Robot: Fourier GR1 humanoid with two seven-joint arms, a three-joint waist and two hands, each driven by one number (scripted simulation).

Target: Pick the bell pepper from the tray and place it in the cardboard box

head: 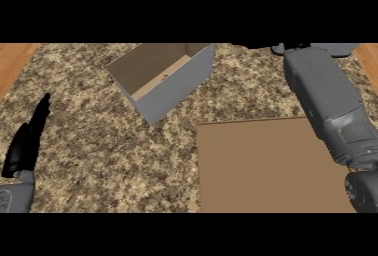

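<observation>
Lying on the speckled counter (88,150): a brown tray (266,170) near right; a box (162,75) far; left hand (26,140) straight-fingered at left; right hand (363,192) fingers, cannot tell.

Much of the scene is cut off or covered.

The tray (269,165) runs out past the lower edge, and its right side lies under the right forearm (332,110). The right hand (363,191) is cropped by the top edge, so its fingers cannot be judged. The cardboard box (162,77) is clipped at the top edge. The bell pepper shows nowhere. The left hand (26,140) shows edge-on.
</observation>
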